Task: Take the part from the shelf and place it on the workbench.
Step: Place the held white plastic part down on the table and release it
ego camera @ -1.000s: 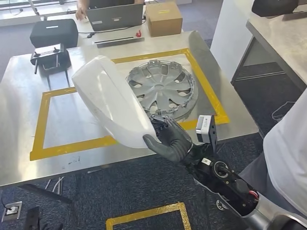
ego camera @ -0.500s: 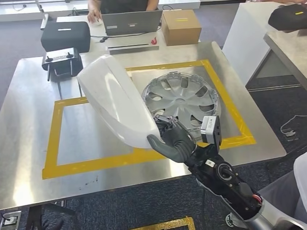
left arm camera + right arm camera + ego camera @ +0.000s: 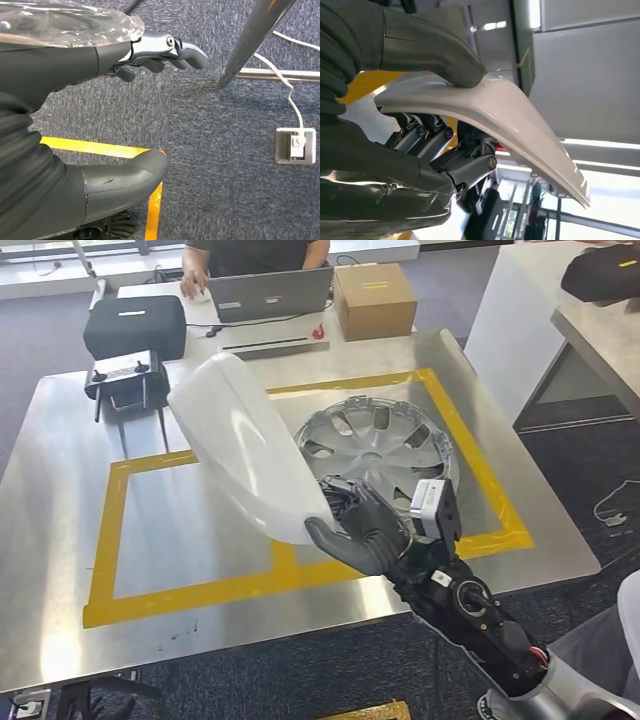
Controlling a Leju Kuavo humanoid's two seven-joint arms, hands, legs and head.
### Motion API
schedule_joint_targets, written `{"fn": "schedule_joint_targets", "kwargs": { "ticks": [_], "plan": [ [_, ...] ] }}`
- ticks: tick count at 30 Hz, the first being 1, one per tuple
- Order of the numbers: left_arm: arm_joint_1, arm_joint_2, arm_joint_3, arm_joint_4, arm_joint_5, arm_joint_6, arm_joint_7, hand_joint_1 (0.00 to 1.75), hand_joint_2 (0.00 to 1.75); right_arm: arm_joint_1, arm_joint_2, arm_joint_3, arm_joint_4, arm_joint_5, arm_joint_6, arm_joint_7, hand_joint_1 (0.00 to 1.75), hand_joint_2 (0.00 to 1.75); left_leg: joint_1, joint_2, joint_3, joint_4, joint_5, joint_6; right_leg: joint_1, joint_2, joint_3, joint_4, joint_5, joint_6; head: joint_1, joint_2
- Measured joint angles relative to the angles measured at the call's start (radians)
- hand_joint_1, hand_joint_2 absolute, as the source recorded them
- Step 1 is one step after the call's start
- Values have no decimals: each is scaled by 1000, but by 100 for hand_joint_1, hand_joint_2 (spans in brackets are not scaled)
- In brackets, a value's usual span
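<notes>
White curved part [image 3: 245, 450] gripped in right hand [image 3: 362, 532], held above workbench [image 3: 60, 500] near its 6 o'clock edge, not yet placed; left hand [image 3: 113, 120] empty, fingers apart.

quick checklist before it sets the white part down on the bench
1. Hold: right hand grips the glossy white curved plastic part, thumb on top, fingers beneath: ok.
2. Part above the steel workbench: ok.
3. Free spot inside the yellow tape rectangle, on the robot's left: ok.
4. Silver wheel cover lies close by the hand: not ok, keep clear.
5. Height of the part above the bench: cannot tell.
6. Left hand hangs over the carpet, holding nothing: ok.
</notes>
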Motion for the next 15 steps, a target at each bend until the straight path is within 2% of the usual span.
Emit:
{"fn": "schedule_joint_targets", "kwargs": {
  "ticks": [7, 15],
  "plan": [
    [0, -2, -1, 0, -6, -1, -5, 0, 175, -77, 0, 33, 18, 199, -50, 111, 175, 175, 0, 0, 4, -8, 0, 0, 0, 0, 3, -7, -1, -1, 0, 0],
    [-9, -9, -2, 0, -17, -5, 1, 0, 175, -161, 8, 93, 70, 246, -68, 151, 175, 175, 0, -1, 6, -10, -1, -1, 0, -1, 7, -9, -2, -3, 0, 0]
  ]
}}
